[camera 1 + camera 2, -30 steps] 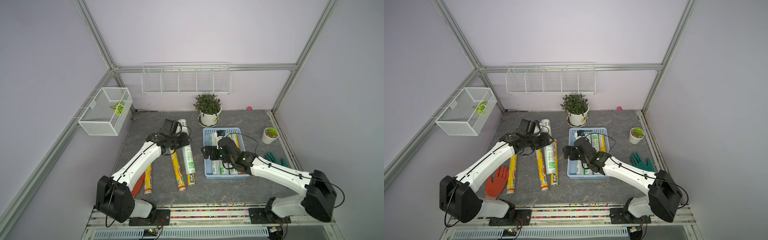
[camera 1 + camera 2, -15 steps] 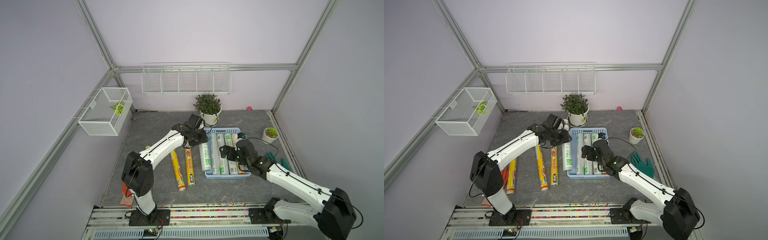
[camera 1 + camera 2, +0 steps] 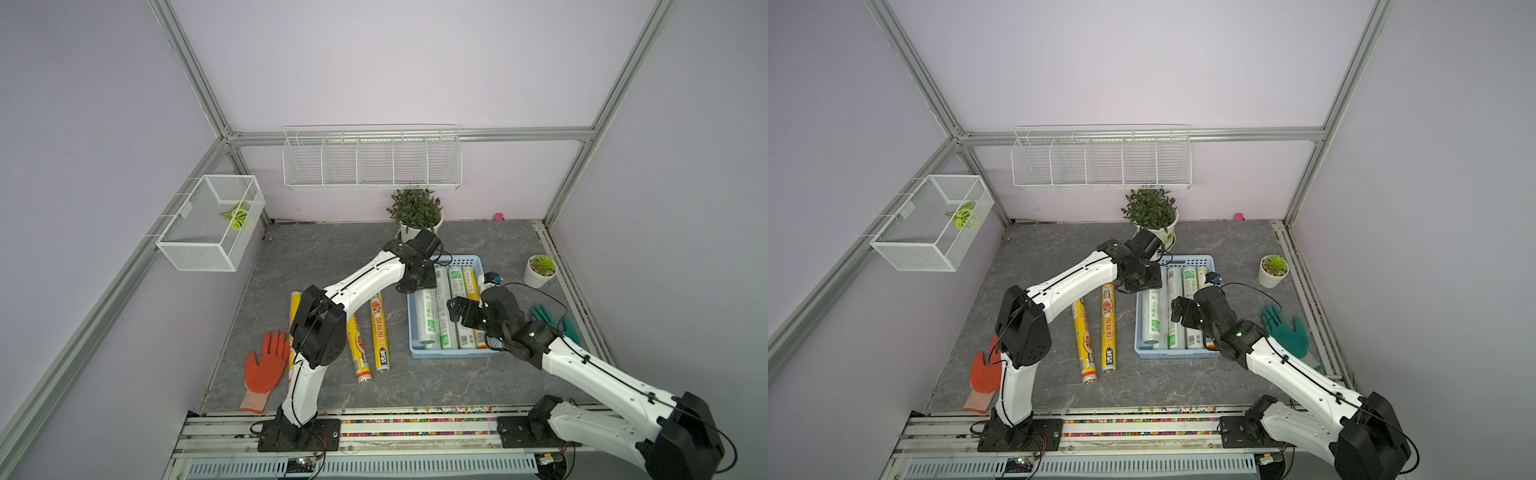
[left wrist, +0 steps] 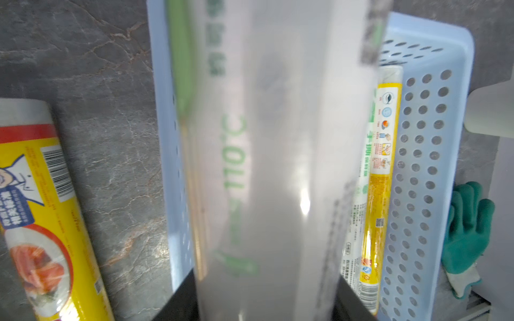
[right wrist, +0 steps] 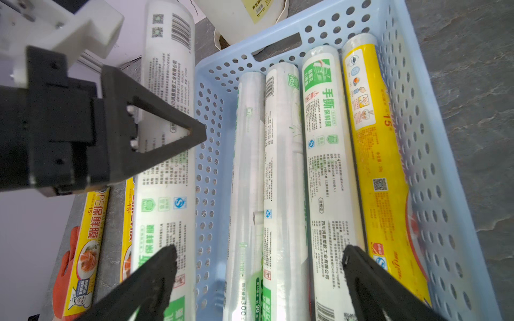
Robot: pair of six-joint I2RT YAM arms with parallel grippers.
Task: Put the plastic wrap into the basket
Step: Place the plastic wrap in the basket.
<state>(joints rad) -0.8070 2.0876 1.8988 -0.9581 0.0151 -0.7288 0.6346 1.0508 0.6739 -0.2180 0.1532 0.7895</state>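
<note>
so, how's it going?
well, my left tool (image 3: pixel 417 279) is clenched on a white roll (image 5: pixel 164 200) just over the edge of the basket (image 3: pixel 449 354); four other rolls (image 5: pixel 283 166) lie inside. my right tool (image 5: pixel 258 266) hangs spread wide above them.

"110°C" on white roll (image 4: pixel 272 166)

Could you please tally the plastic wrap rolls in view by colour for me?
Yellow rolls: 4 (3 on the table, 1 in the basket)
White or clear rolls: 4 (3 in the basket, 1 white roll in the left gripper)
Total: 8
</note>
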